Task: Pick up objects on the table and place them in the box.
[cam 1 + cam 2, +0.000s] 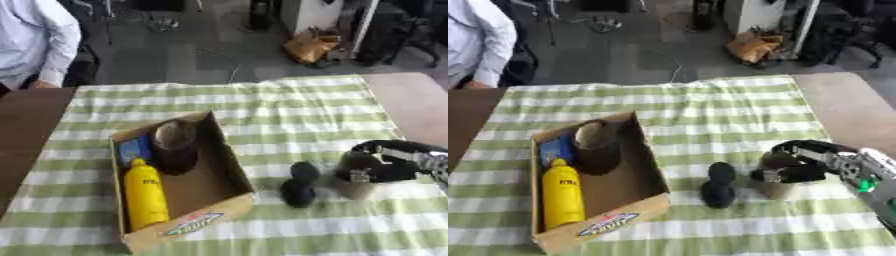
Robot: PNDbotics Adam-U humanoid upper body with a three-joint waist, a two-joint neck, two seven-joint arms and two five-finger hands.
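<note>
At the table's right side, your right hand [798, 162] has its fingers open at a brownish cup-like object [779, 186] (still on the checked cloth). Just left lies a black object [298, 185]; beyond it, the box [236, 172] holds a yellow bottle [144, 195].

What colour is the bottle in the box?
Yellow. The bottle lies in the cardboard box, clearest in the left eye view.

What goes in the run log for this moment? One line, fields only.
right hand: open at brown cup on table | dark object: on cloth beside box | box holds: yellow bottle, dark bowl
</note>
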